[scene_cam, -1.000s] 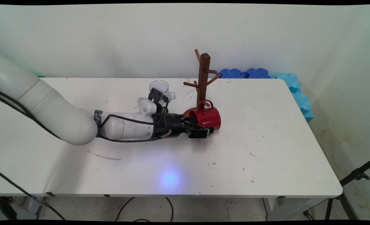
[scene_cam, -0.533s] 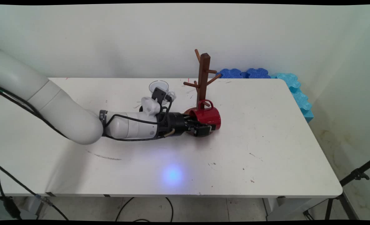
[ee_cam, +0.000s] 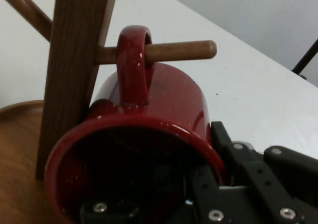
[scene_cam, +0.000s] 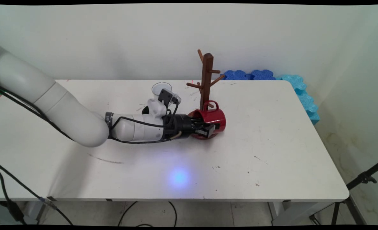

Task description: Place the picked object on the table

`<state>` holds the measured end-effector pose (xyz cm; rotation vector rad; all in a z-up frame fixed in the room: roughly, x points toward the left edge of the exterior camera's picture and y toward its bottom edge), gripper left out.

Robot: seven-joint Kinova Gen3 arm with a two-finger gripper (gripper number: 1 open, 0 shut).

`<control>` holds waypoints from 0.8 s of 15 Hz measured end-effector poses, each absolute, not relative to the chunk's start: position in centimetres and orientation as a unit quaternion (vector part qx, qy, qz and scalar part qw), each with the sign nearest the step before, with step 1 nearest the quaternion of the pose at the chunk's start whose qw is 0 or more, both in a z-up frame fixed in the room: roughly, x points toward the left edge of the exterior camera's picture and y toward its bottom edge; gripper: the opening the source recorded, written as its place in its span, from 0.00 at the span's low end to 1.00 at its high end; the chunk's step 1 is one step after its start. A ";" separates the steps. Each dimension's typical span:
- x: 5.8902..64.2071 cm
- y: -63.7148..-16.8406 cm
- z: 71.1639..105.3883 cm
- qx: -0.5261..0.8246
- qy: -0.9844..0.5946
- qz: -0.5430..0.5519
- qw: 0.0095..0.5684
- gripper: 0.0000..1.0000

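End effector [scene_cam: 208, 128] clamped on rim of red mug [scene_cam: 212, 118]: one finger inside, one outside. Mug on its side, handle hooked over lower peg of wooden mug tree [scene_cam: 206, 81], mid-surface [scene_cam: 272, 143].
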<state>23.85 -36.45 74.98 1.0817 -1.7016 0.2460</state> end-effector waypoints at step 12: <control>23.5 -35.5 76.2 0.443 -0.712 0.094 0.538 0.00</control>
